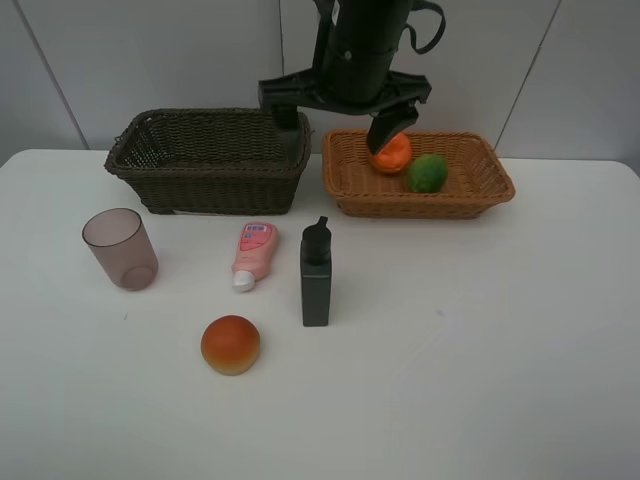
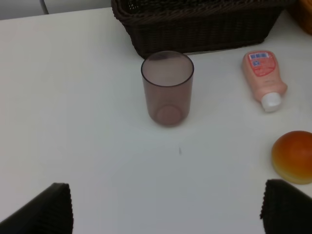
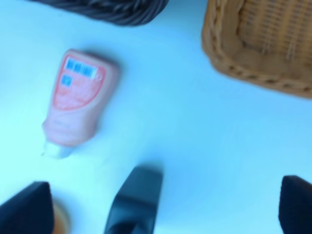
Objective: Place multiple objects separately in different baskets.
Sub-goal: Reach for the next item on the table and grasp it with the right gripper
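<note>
The left gripper (image 2: 165, 195) hangs over the left part of the white table (image 1: 500, 350), and its fingers stand wide apart with nothing between them. The right gripper (image 3: 165, 187) is also spread wide and holds nothing; below it stands the dark grey bottle (image 1: 316, 275), upright near the middle of the table.

The pink tube (image 1: 254, 253) lies just left of the bottle, with its white cap toward the front edge. The mauve cup (image 1: 120, 250) stands upright near the left edge. The peach-like fruit (image 1: 231, 344) sits nearer to the front edge, apart from the others.

Two baskets stand along the rear edge: the dark brown basket (image 1: 210, 160) on the left and the light tan basket (image 1: 470, 195) on the right. The orange (image 1: 392, 155) and the green lime (image 1: 427, 173) lie in the tan one, just beside each other.
</note>
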Robot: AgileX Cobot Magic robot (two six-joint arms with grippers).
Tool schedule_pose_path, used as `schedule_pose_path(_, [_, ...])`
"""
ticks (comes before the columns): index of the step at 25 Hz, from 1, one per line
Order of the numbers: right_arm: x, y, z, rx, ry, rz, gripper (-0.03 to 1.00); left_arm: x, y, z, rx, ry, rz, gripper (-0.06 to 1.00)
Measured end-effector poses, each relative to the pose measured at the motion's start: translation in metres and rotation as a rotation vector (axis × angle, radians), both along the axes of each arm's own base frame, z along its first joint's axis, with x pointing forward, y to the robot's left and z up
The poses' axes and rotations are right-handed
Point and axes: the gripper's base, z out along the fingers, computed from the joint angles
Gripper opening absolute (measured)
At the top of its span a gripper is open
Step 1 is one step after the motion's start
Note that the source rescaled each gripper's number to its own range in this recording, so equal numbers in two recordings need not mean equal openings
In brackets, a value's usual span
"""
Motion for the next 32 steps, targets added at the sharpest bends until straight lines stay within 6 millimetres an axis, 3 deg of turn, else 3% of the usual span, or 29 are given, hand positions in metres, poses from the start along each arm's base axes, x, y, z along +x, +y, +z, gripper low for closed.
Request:
schedule_pose_path(6, [-0.018, 0.003, -0.011, 0.001, 0.049, -0.125, 1.0, 0.0, 0.0, 0.0, 0.0, 0.0, 0.0, 1.0])
schedule_pose_path(13, [-0.028, 0.021, -0.023, 0.0, 0.057, -0.194, 1.0, 0.0, 0.0, 0.0, 0.0, 0.0, 0.0, 1.0])
schedule_pose_path(20, [-0.025, 0.033, -0.065, -0.078, 0.123, -0.197, 1.0, 0.0, 0.0, 0.0, 0.0, 0.0, 0.0, 1.0])
schedule_pose_path(32, [-0.022, 0.038, -0.096, -0.126, 0.178, -0.201, 1.0, 0.0, 0.0, 0.0, 0.0, 0.0, 0.0, 1.0])
